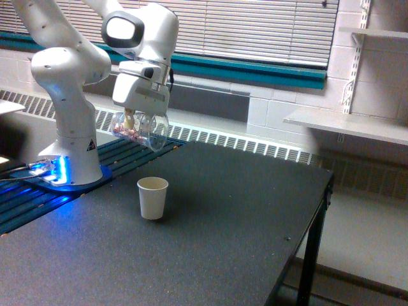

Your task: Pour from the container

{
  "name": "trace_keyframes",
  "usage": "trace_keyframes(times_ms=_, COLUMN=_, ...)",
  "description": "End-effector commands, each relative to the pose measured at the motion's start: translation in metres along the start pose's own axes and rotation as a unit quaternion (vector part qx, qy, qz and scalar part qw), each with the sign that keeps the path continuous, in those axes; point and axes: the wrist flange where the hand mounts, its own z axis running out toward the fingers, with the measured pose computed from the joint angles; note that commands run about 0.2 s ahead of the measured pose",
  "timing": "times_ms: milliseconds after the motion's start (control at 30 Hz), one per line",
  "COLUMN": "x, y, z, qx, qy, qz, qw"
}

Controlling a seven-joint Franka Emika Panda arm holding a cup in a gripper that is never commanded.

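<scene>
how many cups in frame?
2. The clear plastic cup is tipped on its side in the pincer; the paper cup stands upright on the black table below it.

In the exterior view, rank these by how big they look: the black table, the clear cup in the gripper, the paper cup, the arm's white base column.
1. Black table, by far the largest.
2. White base column.
3. Clear cup held by the gripper, and the paper cup: these look close in size; the clear one sits tilted and farther back, so I won't rank them.

The arm's upper links (38,19) run off the top edge, the worktop (210,242) off the bottom, and the claw's (134,118) fingertips blur behind clear plastic.
</scene>
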Motion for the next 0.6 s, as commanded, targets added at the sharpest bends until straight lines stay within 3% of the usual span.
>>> trace_keyframes(times_ms=33, x=-0.017, y=-0.002, z=0.014, qx=-0.018, qy=-0.018, qz=-0.002, qw=0.9997)
trace_keyframes(times_ms=600, x=-0.028, y=-0.005, z=0.028, qx=-0.051, qy=-0.037, qz=-0.022, qw=0.9978)
